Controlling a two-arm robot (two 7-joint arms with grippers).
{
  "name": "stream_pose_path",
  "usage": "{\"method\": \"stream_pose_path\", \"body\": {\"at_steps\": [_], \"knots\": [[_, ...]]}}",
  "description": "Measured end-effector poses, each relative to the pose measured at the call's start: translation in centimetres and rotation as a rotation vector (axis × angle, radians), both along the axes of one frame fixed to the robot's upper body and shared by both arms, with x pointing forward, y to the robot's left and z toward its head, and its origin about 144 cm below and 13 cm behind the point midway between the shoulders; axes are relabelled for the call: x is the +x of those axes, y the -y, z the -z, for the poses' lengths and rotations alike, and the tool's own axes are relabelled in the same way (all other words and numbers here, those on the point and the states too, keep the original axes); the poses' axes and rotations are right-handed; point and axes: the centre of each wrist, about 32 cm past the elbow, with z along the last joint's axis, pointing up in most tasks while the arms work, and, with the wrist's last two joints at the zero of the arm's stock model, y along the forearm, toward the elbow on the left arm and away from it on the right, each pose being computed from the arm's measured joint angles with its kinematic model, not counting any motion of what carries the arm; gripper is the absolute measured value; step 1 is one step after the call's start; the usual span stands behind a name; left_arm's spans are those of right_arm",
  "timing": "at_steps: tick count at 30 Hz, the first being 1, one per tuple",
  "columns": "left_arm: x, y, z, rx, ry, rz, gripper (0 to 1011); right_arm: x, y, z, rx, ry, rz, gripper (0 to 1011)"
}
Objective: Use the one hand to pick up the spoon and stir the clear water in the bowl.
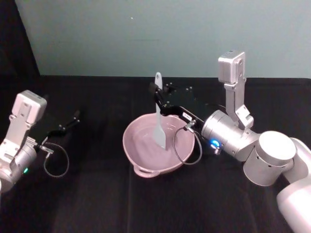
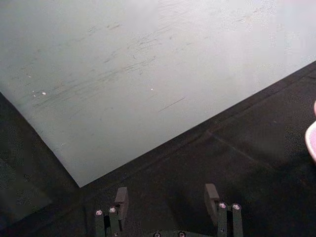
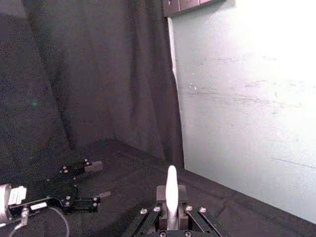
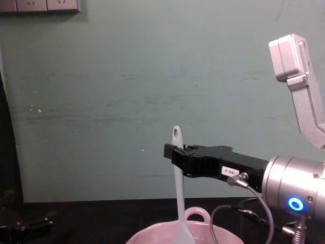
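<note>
The pale pink bowl (image 1: 146, 153) sits on the black table in front of me, its loop handle toward my side. My right gripper (image 1: 158, 98) hangs over the bowl's far rim, shut on the upper handle of the white spoon (image 1: 159, 131). The spoon stands nearly upright with its flat head down inside the bowl. From the chest view the spoon (image 4: 178, 203) drops from the right gripper (image 4: 172, 150) into the bowl (image 4: 195, 214). In the right wrist view the spoon handle (image 3: 171, 190) sticks up between the jaws. My left gripper (image 1: 76, 117) is parked at the left, open, seen again as the left gripper (image 2: 167, 198).
A black cloth (image 1: 97, 204) covers the table and a pale green wall (image 1: 146, 34) stands behind it. A dark curtain (image 3: 98, 74) hangs at the left side. Cable loops hang from both wrists near the bowl and the left arm.
</note>
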Motion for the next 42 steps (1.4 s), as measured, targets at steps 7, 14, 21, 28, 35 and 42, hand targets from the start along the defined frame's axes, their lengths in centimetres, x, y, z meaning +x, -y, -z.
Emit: {"method": "stream_pose_path", "body": {"at_steps": [7, 14, 21, 28, 35, 42], "knots": [[0.00, 0.00, 0.00, 0.000, 0.000, 0.000, 1011, -0.05, -0.09, -0.14, 0.004, 0.008, -0.007, 116], [0.00, 0.00, 0.00, 0.000, 0.000, 0.000, 1011, -0.04, -0.08, -0.13, 0.004, 0.008, -0.007, 114], [0.00, 0.00, 0.00, 0.000, 0.000, 0.000, 1011, -0.03, -0.05, -0.12, 0.004, 0.008, -0.006, 116], [0.00, 0.00, 0.00, 0.000, 0.000, 0.000, 1011, -0.02, -0.04, -0.10, 0.003, 0.007, -0.006, 116], [0.00, 0.00, 0.00, 0.000, 0.000, 0.000, 1011, -0.02, -0.04, -0.09, 0.003, 0.006, -0.005, 116], [0.00, 0.00, 0.00, 0.000, 0.000, 0.000, 1011, -0.02, -0.04, -0.09, 0.003, 0.006, -0.005, 116]]}}
